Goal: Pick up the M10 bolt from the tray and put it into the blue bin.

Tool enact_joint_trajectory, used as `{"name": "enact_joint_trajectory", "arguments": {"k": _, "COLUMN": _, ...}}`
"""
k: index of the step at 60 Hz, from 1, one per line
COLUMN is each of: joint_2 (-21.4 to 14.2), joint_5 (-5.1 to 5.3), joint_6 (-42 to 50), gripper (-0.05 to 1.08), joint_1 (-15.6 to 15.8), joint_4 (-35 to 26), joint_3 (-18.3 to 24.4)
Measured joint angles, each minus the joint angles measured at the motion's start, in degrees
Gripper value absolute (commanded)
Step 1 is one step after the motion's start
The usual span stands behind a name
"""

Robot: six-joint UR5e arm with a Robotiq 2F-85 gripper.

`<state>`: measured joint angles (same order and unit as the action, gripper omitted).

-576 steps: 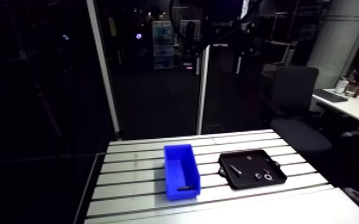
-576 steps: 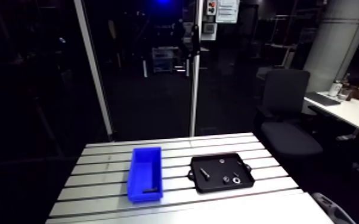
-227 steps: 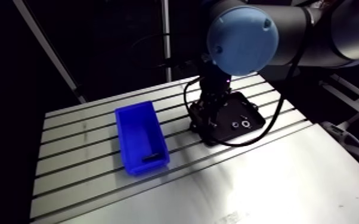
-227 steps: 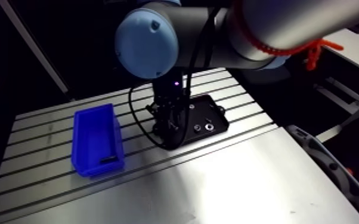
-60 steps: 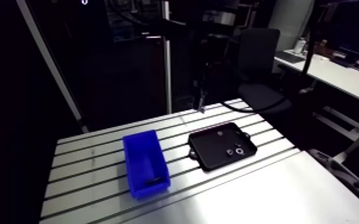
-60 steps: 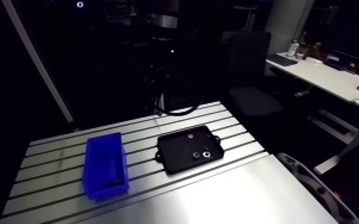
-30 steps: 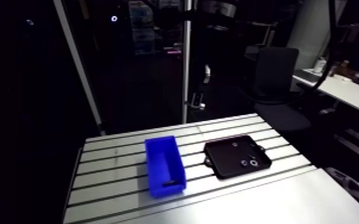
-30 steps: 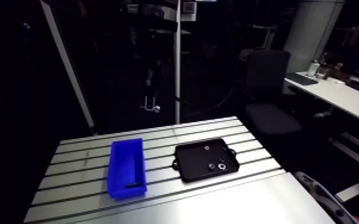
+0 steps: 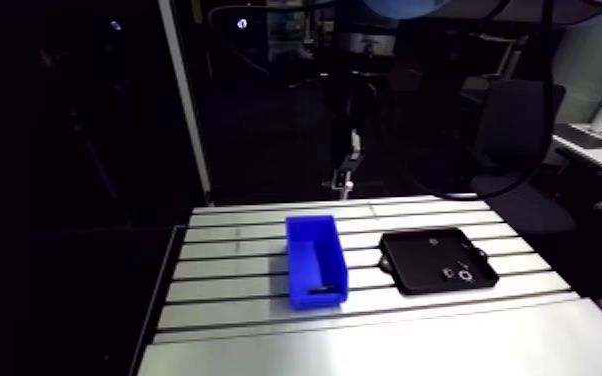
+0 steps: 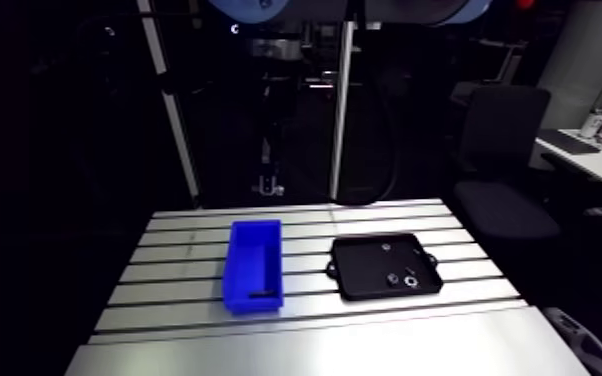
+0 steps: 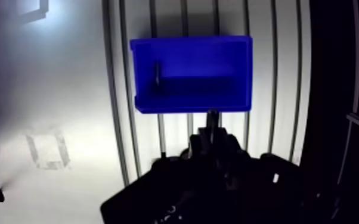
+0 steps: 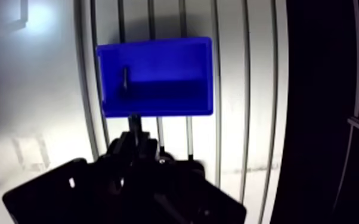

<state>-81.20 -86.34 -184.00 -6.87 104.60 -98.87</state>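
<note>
Below my jaws lies the table (image 11: 68, 89), and the bin (image 11: 191, 53) sits on it just ahead of them, open side up. My jaws are drawn in close on a thin dark shaft that pokes out past their tips. I take it for the bolt (image 11: 213, 119), though everything there is in shadow. It hangs well above the table, its tip at the bin's nearer long wall and not yet over the inside. A dark piece (image 11: 156, 76) already lies in the bin against one end wall. The arm view shows the tray (image 9: 415, 262) beside the bin, a gap between them, with a few small parts (image 9: 455, 272) in it.
</note>
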Motion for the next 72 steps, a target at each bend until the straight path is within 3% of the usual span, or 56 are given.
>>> {"name": "enact_joint_trajectory", "arguments": {"k": 18, "joint_2": 2.9, "joint_5": -0.55, "joint_6": 1.6, "gripper": 1.02, "joint_1": 2.0, "joint_4": 2.2, "joint_3": -0.8}}
{"name": "enact_joint_trajectory", "arguments": {"k": 36, "joint_2": 6.9, "joint_5": -3.69, "joint_6": 3.1, "gripper": 1.02, "joint_1": 3.9, "joint_4": 5.8, "joint_3": -1.8}}
{"name": "enact_joint_trajectory", "arguments": {"k": 52, "joint_2": 10.0, "joint_5": -5.46, "joint_6": 4.4, "gripper": 1.02, "joint_1": 5.1, "joint_4": 9.5, "joint_3": -3.6}}
{"name": "enact_joint_trajectory", "arguments": {"k": 72, "joint_2": 12.2, "joint_5": -6.16, "joint_6": 5.4, "gripper": 1.02, "joint_1": 5.5, "joint_4": 11.0, "joint_3": -4.6}}
